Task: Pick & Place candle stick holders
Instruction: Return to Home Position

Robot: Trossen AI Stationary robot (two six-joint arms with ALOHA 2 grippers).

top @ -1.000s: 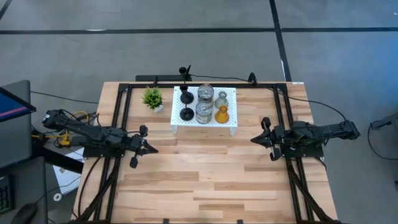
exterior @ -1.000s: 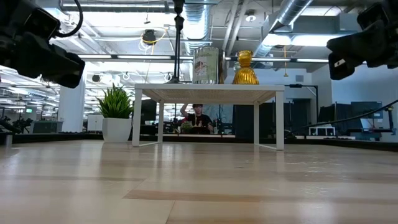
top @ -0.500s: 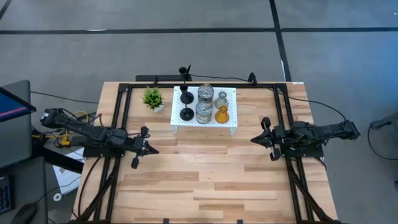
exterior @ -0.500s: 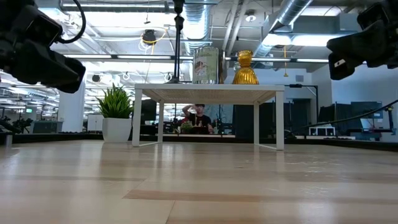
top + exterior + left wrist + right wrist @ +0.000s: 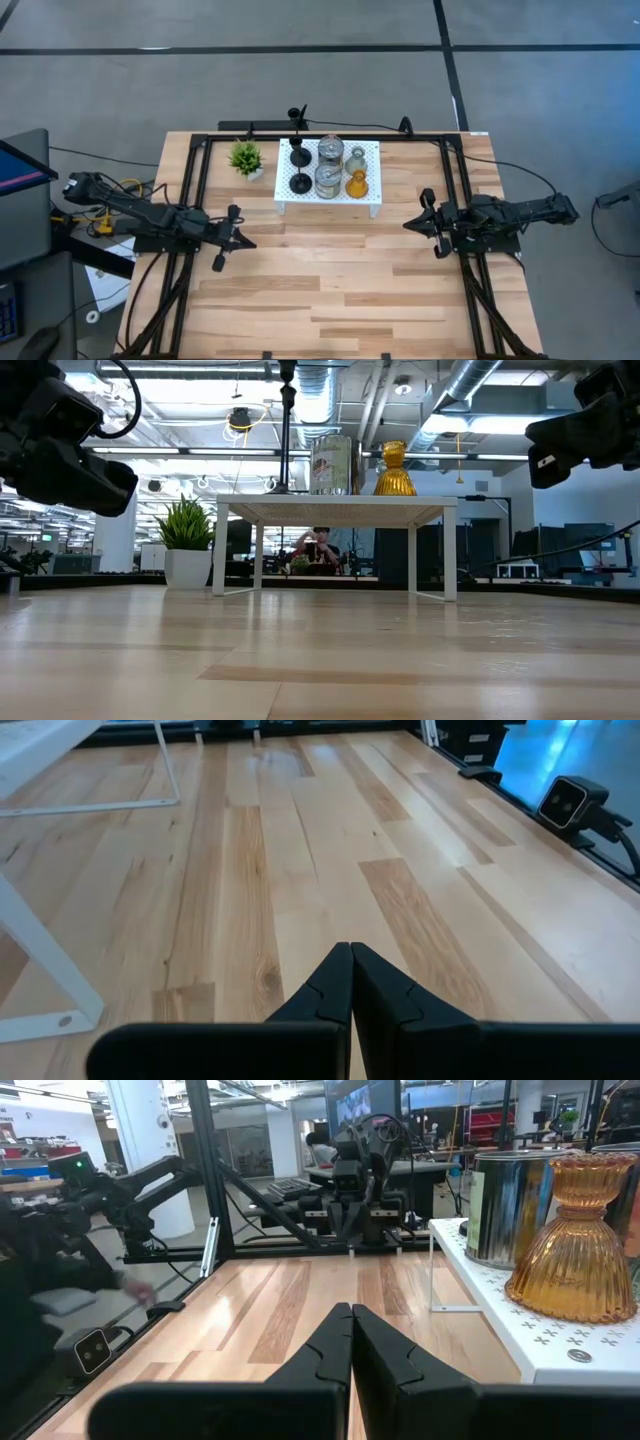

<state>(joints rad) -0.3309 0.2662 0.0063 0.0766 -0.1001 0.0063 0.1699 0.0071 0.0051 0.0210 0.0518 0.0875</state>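
Observation:
Several candle stick holders stand on the white perforated stand (image 5: 372, 200) at the table's far middle. They are two black sticks (image 5: 299, 157), two glass jars (image 5: 329, 180), an amber one (image 5: 357, 184) and a greyish-olive one (image 5: 357, 157). The right wrist view shows the amber holder (image 5: 582, 1240) and a jar (image 5: 510, 1205) close by. My left gripper (image 5: 245, 240) hovers shut at the table's left, nearer than the stand, and touches nothing. My right gripper (image 5: 408, 226) hovers shut at the right, beside the stand's near right corner.
A small green potted plant (image 5: 245, 158) stands left of the stand. Black frame rails (image 5: 196, 180) run along the table's left, right and far sides. Bare wood (image 5: 330, 290) fills the near half. A person (image 5: 318, 550) shows in the room beyond the table.
My left gripper has tipped slightly downward and sunk a little, still shut. My right arm has kept still.

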